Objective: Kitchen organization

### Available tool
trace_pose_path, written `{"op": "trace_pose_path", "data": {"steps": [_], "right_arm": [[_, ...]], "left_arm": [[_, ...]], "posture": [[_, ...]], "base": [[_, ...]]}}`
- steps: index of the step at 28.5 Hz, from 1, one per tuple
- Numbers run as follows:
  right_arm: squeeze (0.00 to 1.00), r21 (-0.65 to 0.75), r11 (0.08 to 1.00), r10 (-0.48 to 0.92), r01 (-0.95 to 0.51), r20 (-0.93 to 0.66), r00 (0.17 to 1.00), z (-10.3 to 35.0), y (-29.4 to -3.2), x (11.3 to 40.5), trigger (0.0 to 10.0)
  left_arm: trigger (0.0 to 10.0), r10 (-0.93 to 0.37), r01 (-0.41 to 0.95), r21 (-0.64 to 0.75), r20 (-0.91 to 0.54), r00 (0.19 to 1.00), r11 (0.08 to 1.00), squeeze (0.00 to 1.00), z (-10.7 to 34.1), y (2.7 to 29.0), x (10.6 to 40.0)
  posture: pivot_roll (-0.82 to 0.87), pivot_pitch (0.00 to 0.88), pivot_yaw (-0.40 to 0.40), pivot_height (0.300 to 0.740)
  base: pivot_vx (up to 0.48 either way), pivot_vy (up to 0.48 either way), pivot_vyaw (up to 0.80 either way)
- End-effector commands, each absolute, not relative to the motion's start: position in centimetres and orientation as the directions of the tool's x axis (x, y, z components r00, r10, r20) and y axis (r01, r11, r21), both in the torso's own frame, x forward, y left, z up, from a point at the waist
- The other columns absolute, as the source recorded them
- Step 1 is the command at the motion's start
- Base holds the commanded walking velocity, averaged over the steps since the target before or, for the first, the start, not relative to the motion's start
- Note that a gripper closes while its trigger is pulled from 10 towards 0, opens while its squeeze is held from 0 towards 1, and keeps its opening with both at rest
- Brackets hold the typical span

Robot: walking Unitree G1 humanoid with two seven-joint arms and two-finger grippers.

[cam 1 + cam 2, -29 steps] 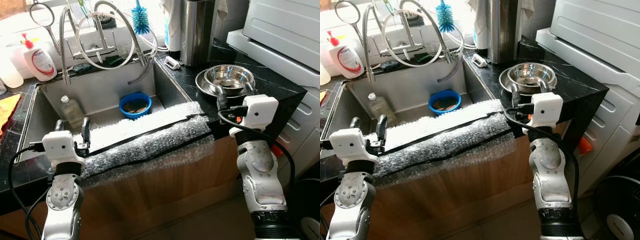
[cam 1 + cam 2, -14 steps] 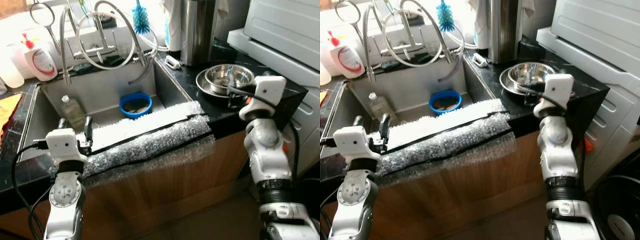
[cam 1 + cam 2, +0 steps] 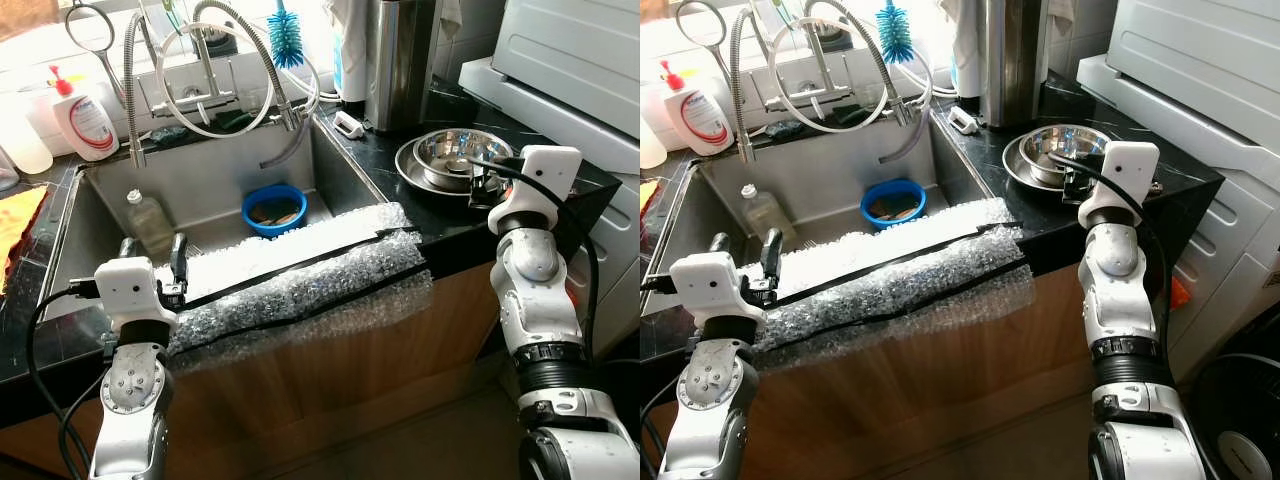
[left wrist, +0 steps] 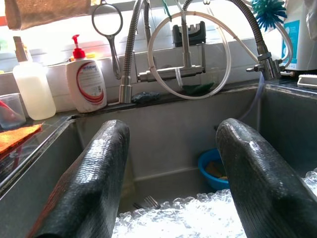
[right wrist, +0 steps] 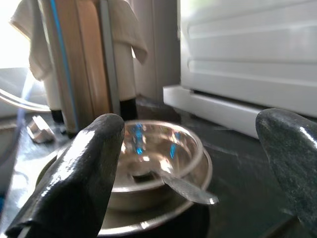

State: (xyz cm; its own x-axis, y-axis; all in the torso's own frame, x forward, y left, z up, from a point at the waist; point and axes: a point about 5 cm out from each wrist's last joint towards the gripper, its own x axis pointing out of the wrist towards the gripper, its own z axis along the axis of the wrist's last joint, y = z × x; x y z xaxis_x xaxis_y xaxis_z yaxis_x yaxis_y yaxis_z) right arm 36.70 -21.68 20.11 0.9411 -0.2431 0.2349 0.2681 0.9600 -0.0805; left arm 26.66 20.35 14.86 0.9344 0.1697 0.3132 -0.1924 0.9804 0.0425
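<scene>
Head camera, left eye: at a cluttered kitchen sink, the robot's right gripper reaches toward the nested steel bowls on the black counter at about two o'clock of the basin, its tips just beside the bowls' near rim. The left gripper hovers over the sink's front edge at about eight o'clock, above a bubble-wrap strip draped along that edge. A blue bowl and a plastic bottle sit in the basin; a soap bottle stands at eleven o'clock.

Head camera, right eye: same scene; a tall steel canister stands at twelve o'clock of the bowls, a blue bottle brush by the faucet.

Left wrist: the two black fingers are spread wide and hold nothing, with the basin and blue bowl beyond them.

Right wrist: the fingers stand wide apart, empty, framing the steel bowls; a spoon leans out of the inner bowl over its rim.

By the look of it, the organizing has barely begun: nothing is gripped, dishes wait in the sink and on the counter, and taking hold of the bowls seems the step at hand.
</scene>
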Motion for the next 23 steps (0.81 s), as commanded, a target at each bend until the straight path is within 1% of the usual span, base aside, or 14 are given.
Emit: {"op": "trace_pose_path", "data": {"steps": [1,3,8,15,17,23], "right_arm": [[0.00,-0.071,0.959,-0.253,0.273,0.216,0.943,19.9,-21.7,37.0,10.0],[0.00,-0.069,0.960,-0.251,0.270,0.209,0.945,19.8,-21.6,37.0,10.0],[0.00,-0.001,0.964,-0.261,0.265,0.168,0.950,18.9,-21.2,37.2,10.0],[0.00,-0.004,0.959,-0.278,0.282,0.146,0.949,18.5,-21.3,37.4,10.0],[0.00,0.023,0.957,-0.289,0.288,0.137,0.948,18.4,-21.5,37.4,10.0],[0.00,0.026,0.959,-0.283,0.282,0.141,0.949,18.6,-21.4,37.7,10.0]], "left_arm": [[10.0,0.169,-0.194,0.052,0.301,0.938,0.980,0.00,14.7,20.5,26.8],[10.0,0.169,-0.193,0.052,0.300,0.939,0.980,0.00,14.7,20.5,26.8],[10.0,0.163,-0.186,0.053,0.293,0.942,0.981,0.00,14.5,20.2,26.7],[10.0,0.164,-0.187,0.056,0.279,0.946,0.981,0.00,14.1,20.1,26.5],[10.0,0.167,-0.190,0.058,0.273,0.947,0.980,0.00,13.9,20.2,26.5],[10.0,0.168,-0.190,0.057,0.272,0.947,0.980,0.00,13.9,20.0,26.5]], "posture": [[-0.18,0.000,0.115,0.740],[-0.18,0.000,0.115,0.740],[-0.18,0.000,0.115,0.740],[-0.18,0.000,0.112,0.740],[-0.17,0.000,0.111,0.740],[-0.17,0.000,0.109,0.740]], "base": [[0.000,0.000,0.00],[0.000,0.000,0.00],[0.000,0.000,0.00],[0.000,0.000,0.00],[0.000,0.000,0.00],[0.000,0.000,0.00]]}}
